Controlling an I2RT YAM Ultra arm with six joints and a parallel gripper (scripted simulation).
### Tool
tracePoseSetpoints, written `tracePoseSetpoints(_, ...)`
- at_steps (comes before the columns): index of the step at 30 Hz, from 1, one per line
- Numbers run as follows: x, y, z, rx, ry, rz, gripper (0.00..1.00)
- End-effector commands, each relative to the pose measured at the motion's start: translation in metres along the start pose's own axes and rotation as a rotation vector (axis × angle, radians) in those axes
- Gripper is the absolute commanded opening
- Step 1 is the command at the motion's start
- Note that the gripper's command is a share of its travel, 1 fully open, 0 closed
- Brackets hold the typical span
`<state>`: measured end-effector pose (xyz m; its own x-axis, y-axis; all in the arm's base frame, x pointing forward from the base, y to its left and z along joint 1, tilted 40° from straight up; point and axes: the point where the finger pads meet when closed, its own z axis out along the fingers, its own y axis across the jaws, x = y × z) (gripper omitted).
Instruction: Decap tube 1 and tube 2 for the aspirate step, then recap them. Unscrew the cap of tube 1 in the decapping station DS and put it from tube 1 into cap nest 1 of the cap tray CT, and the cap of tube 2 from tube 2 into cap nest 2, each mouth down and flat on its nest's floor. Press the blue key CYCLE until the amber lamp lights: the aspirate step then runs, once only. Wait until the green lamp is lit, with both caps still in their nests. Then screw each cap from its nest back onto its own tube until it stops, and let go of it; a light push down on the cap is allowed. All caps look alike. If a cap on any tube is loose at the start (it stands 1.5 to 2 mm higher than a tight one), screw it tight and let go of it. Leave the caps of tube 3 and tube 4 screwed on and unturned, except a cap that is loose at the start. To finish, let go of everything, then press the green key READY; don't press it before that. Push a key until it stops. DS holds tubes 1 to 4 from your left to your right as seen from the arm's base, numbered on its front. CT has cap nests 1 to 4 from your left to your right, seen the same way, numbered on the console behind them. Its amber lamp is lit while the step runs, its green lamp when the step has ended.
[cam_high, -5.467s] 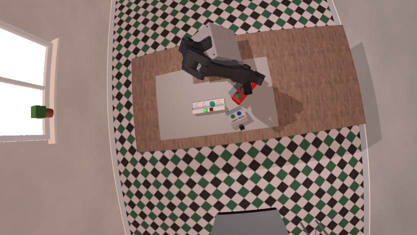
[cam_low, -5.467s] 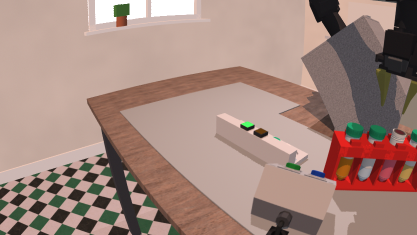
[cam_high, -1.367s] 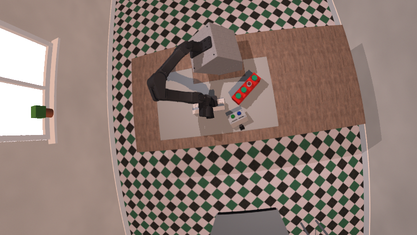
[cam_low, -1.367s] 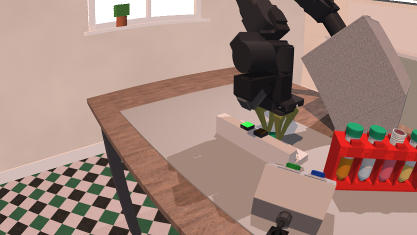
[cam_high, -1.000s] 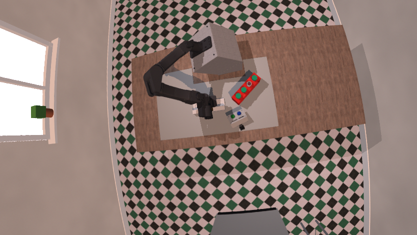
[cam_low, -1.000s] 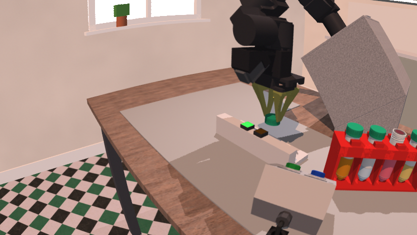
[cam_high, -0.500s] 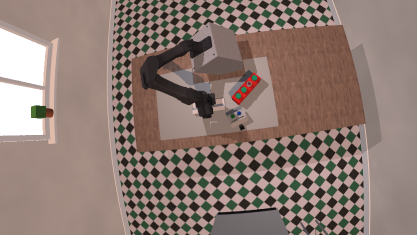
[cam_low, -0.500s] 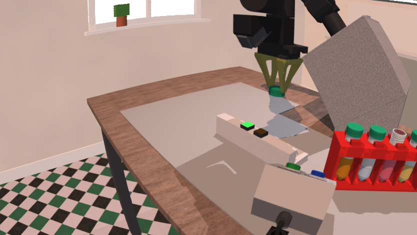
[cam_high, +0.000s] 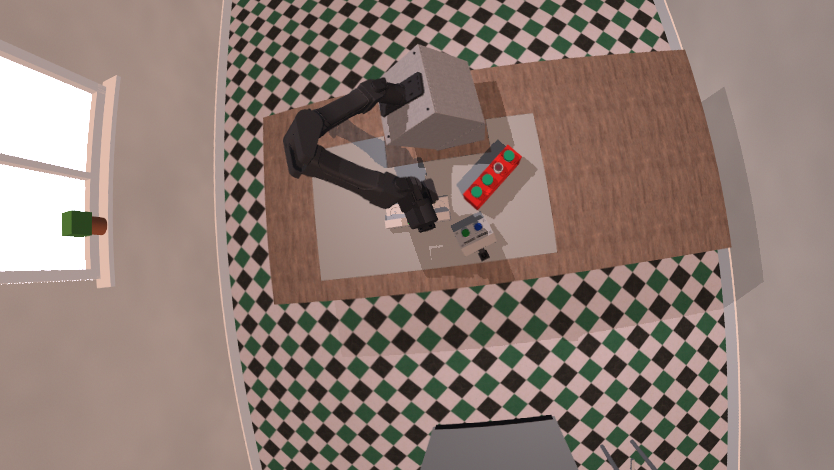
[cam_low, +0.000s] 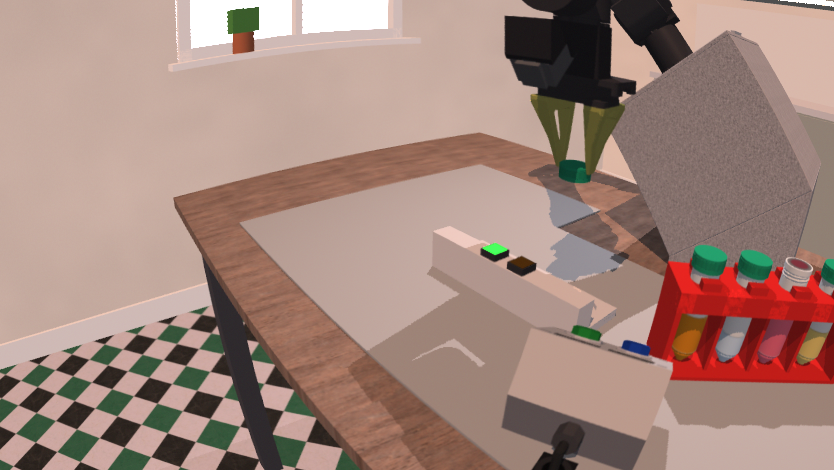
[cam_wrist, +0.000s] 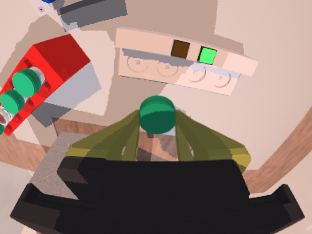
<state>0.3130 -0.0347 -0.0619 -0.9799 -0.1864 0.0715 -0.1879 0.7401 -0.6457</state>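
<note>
My gripper (cam_low: 574, 169) is shut on a green cap (cam_low: 573, 171) and holds it high above the table, behind the cap tray CT (cam_low: 519, 280). In the wrist view the cap (cam_wrist: 158, 115) sits between the olive fingers, above the tray (cam_wrist: 180, 71), whose nests look empty. The tray's green lamp (cam_low: 494, 251) is lit and its amber lamp (cam_low: 521, 265) is dark. The red decapping station DS (cam_low: 752, 326) holds four tubes; one tube (cam_low: 796, 269) is open, and the other three carry green caps. In the top view my wrist (cam_high: 423, 218) hides the cap.
The key box (cam_low: 589, 373) with the green key (cam_low: 585, 332) and blue key (cam_low: 635, 347) stands near the table's front edge. A large grey block (cam_low: 717, 151) rises behind the station, close to my arm.
</note>
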Motion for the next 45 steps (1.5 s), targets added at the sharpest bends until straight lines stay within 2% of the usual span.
tracePoseSetpoints(1,0.000,0.023,-0.005,-0.004,-0.015,-0.236,0.00)
tracePoseSetpoints(7,0.004,0.064,-0.006,-0.002,-0.016,-0.650,0.00)
tracePoseSetpoints(8,0.004,0.064,-0.006,-0.002,-0.017,-0.652,0.00)
tracePoseSetpoints(10,0.006,0.081,-0.006,-0.001,-0.017,-0.818,0.00)
tracePoseSetpoints(12,0.006,0.081,-0.006,-0.001,-0.017,-0.818,0.00)
tracePoseSetpoints(15,0.009,0.106,-0.006,0.001,-0.017,-1.065,0.00)
tracePoseSetpoints(16,0.009,0.106,-0.006,0.001,-0.018,-1.069,0.00)
tracePoseSetpoints(18,0.010,0.123,-0.006,0.002,-0.018,-1.225,0.00)
tracePoseSetpoints(19,0.011,0.123,-0.006,0.002,-0.018,-1.235,0.00)
tracePoseSetpoints(21,0.012,0.139,-0.006,0.003,-0.018,-1.366,0.00)
tracePoseSetpoints(27,0.017,0.189,-0.007,0.002,-0.020,-1.366,0.00)
tracePoseSetpoints(29,0.017,0.189,-0.007,0.002,-0.020,-1.366,0.00)
tracePoseSetpoints(37,0.024,0.255,-0.008,0.001,-0.021,-1.366,0.00)
tracePoseSetpoints(45,0.024,0.255,-0.008,0.001,-0.021,-1.366,0.00)
